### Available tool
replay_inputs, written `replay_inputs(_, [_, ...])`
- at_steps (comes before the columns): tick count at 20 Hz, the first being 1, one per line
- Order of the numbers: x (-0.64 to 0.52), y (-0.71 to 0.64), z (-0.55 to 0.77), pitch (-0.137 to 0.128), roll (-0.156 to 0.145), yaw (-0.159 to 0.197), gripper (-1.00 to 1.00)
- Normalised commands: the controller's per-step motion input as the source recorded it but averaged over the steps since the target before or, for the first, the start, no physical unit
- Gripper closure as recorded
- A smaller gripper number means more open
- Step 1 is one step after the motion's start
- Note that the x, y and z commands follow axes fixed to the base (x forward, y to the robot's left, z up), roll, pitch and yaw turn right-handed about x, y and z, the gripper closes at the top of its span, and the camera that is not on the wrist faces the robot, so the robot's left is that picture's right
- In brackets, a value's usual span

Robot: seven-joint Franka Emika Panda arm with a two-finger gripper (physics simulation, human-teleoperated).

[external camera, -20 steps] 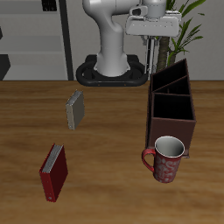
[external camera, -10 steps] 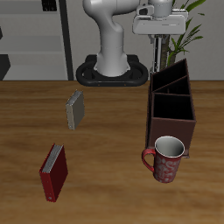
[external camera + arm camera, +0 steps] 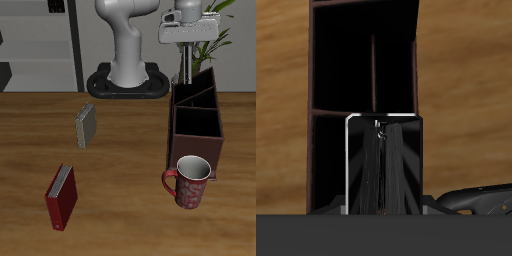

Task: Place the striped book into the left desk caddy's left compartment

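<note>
Wood-grain tabletop (image 3: pixel 120 170), a potted plant (image 3: pixel 215 25) at the back by the robot's base.

Fingers: the gripper (image 3: pixel 187 72) is closed on the striped book (image 3: pixel 186 62), which hangs on edge, upright, from between the fingers. From the wrist camera the striped book (image 3: pixel 382 165) shows edge-on as a dark slab with a pale outline, filling the space under the camera; the fingertips themselves are hidden behind it.

Book's lower end sits right at the back rim of the left desk caddy (image 3: pixel 197 125). Cannot tell from the front whether it has dipped inside yet. Wrist camera looks straight down into the left desk caddy (image 3: pixel 366 60): dark walls, a cross divider, open compartments past the book.

Outward from there: a red patterned mug (image 3: pixel 189 181) stands just in front of the caddy, nearer the table's front edge. A small grey book (image 3: pixel 85 125) lies well apart across the table, mid-depth. A red book (image 3: pixel 61 196) with white page edges lies nearer the front edge.
</note>
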Motion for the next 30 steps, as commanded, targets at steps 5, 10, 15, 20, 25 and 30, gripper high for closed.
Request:
replay_inputs(5, [0.04, 0.22, -0.16, 0.009, 0.034, 0.011, 1.0])
replay_inputs(10, [0.02, 0.25, -0.21, 0.035, 0.049, -0.012, 1.0])
replay_inputs(15, [-0.05, 0.19, -0.13, 0.008, 0.038, -0.006, 1.0])
replay_inputs(20, [0.09, 0.03, -0.21, 0.036, 0.002, -0.005, 1.0])
replay_inputs(25, [0.15, -0.04, -0.26, 0.039, -0.017, 0.011, 1.0])
replay_inputs(30, [0.12, -0.06, -0.21, 0.061, -0.004, -0.013, 1.0])
